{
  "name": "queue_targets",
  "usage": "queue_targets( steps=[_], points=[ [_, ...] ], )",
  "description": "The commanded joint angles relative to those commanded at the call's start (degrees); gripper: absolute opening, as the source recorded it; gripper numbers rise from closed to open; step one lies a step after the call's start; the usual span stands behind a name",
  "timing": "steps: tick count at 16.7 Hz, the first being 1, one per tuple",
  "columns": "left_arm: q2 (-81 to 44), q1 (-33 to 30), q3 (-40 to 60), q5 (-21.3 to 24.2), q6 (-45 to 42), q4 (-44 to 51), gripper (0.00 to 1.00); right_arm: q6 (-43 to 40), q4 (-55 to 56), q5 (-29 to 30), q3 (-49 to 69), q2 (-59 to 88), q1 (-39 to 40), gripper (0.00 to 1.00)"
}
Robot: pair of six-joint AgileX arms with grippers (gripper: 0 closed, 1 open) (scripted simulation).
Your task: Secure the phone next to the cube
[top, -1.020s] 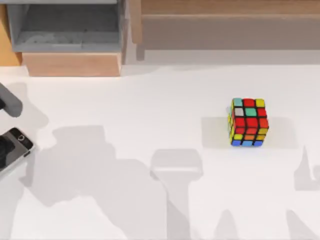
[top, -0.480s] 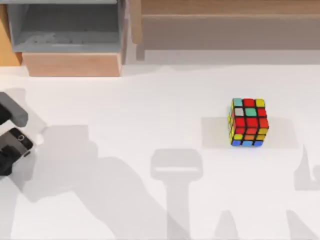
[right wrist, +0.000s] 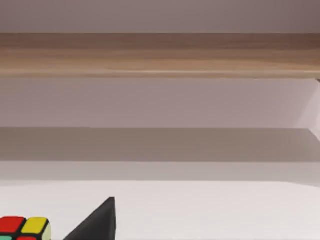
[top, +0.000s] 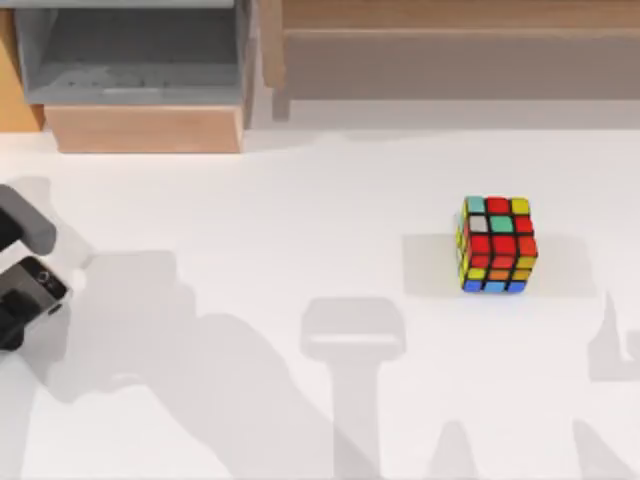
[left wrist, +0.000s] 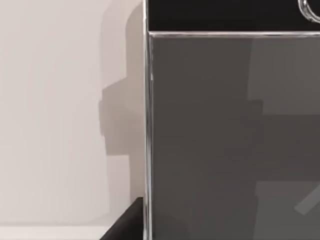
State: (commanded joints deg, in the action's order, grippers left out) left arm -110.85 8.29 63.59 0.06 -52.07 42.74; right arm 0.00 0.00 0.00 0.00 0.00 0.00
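The phone [top: 42,282] lies flat at the table's far left edge, its round home button end pointing to the upper right. My left gripper [top: 8,322] is down over it at that edge. The left wrist view has the phone's dark glossy screen [left wrist: 230,135] and silver rim very close, with a dark part of the gripper beside the rim. The cube [top: 497,245] stands far off on the right half of the table, mixed colours face up. In the right wrist view a corner of the cube [right wrist: 25,227] appears beside a dark part of my right gripper [right wrist: 97,222].
An open grey drawer box [top: 135,60] with a wooden front sits at the back left. A long wooden shelf [top: 450,45] runs along the back. Wide bare white tabletop [top: 270,230] lies between phone and cube.
My left arm came in from the left edge and settled over the phone's near end, then held almost still. The cube has not moved.
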Motion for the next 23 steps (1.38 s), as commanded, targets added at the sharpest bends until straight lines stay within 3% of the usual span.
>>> queue_targets(
  steps=[6,23],
  points=[
    [0.0,0.0,0.0,0.0,0.0,0.0,0.02,0.0,0.0,0.0,0.0,0.0,0.0,1.0],
    [3.1,-0.2,2.3,0.5,0.4,5.0,0.0,0.0,0.0,0.0,0.0,0.0,0.0,1.0]
  ],
)
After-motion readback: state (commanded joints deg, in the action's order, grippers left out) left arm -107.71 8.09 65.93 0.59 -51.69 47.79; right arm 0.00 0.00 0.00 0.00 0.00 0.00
